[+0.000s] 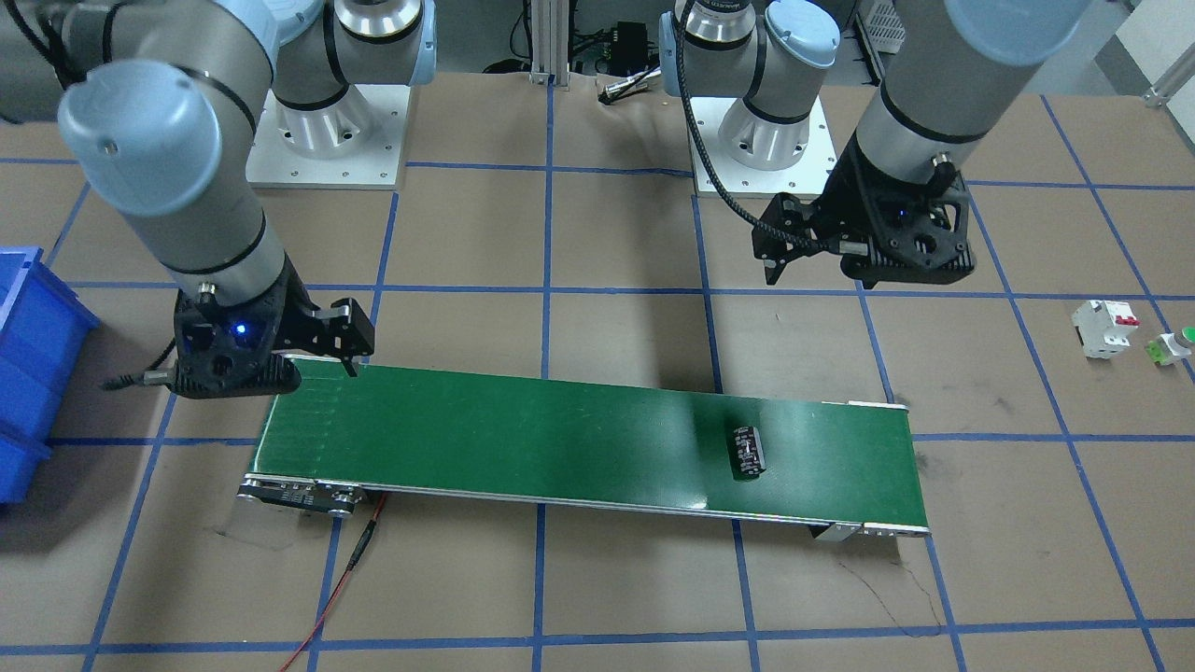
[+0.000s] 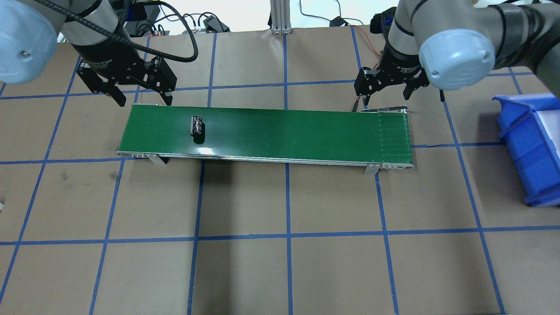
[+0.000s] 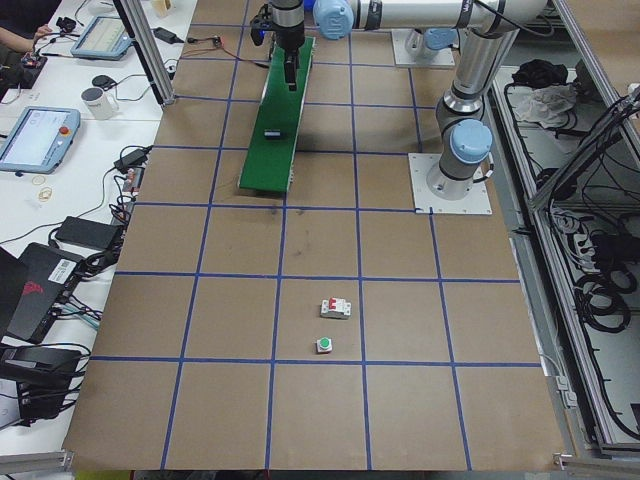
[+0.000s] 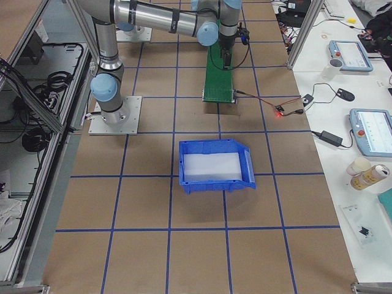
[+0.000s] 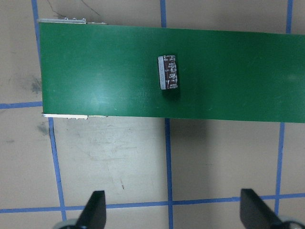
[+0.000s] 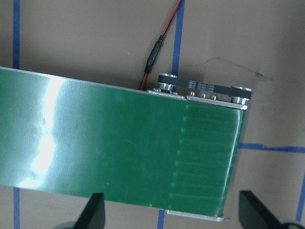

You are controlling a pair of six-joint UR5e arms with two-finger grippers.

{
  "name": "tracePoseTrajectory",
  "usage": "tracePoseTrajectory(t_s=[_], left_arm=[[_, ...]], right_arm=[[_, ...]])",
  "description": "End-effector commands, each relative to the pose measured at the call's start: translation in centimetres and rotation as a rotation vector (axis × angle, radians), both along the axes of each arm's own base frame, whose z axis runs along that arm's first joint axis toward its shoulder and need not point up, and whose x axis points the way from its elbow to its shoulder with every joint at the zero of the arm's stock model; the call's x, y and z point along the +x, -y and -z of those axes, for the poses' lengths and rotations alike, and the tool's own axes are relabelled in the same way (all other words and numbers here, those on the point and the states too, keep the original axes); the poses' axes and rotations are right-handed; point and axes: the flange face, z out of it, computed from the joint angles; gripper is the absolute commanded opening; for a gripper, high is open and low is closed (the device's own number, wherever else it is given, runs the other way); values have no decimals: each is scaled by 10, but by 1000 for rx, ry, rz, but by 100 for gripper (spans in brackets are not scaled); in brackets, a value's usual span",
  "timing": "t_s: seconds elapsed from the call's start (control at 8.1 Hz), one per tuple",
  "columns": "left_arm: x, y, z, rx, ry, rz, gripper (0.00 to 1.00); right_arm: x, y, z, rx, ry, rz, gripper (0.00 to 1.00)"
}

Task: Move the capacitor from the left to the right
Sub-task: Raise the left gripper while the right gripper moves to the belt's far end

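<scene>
The capacitor (image 2: 196, 126), a stubby dark cylinder with pale markings, lies on its side on the green conveyor belt (image 2: 284, 131) near the belt's left end. It also shows in the front view (image 1: 749, 451) and the left wrist view (image 5: 168, 72). My left gripper (image 2: 142, 98) is open and empty. It hovers over the table beside the belt's left end, apart from the capacitor. My right gripper (image 2: 385, 98) is open and empty, above the belt's right end. In the right wrist view the belt end (image 6: 119, 143) carries nothing.
A blue bin (image 2: 525, 144) stands on the table right of the belt. A white breaker (image 1: 1104, 329) and a green-capped button (image 1: 1174, 345) lie on the table far to the robot's left. A red-black cable (image 6: 155, 52) leaves the belt's right end.
</scene>
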Motion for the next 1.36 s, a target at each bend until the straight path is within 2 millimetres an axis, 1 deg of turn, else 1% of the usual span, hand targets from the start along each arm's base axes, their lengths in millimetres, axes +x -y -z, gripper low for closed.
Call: tracePoseTrajectory(t_s=[0.0,0.12,0.25,0.37,0.49,0.74,0.99,1.23], left_arm=[[1,-18,-25,-43,7,12,100],[0,-20,-32,-61,6,14,100],[1,-14,-22,-40,-5,11,100],[0,-11,-19,-35,-7,2,100],[0,-15,-22,-43,-8,8,100],[0,-16,-28,-58,-4,18,100],[0,-14,-26,-68,-6,17,100],[0,-15,-26,-69,-5,17,100]], right_arm=[[6,17,54,25,127,13,100],[-12,18,71,3,276,65,100],[-30,14,90,-11,339,84,100],[-33,9,101,-7,346,50,100],[-33,8,112,16,348,52,100],[-35,5,116,47,332,57,100],[-35,9,114,46,331,67,100],[-34,9,115,47,344,59,100]])
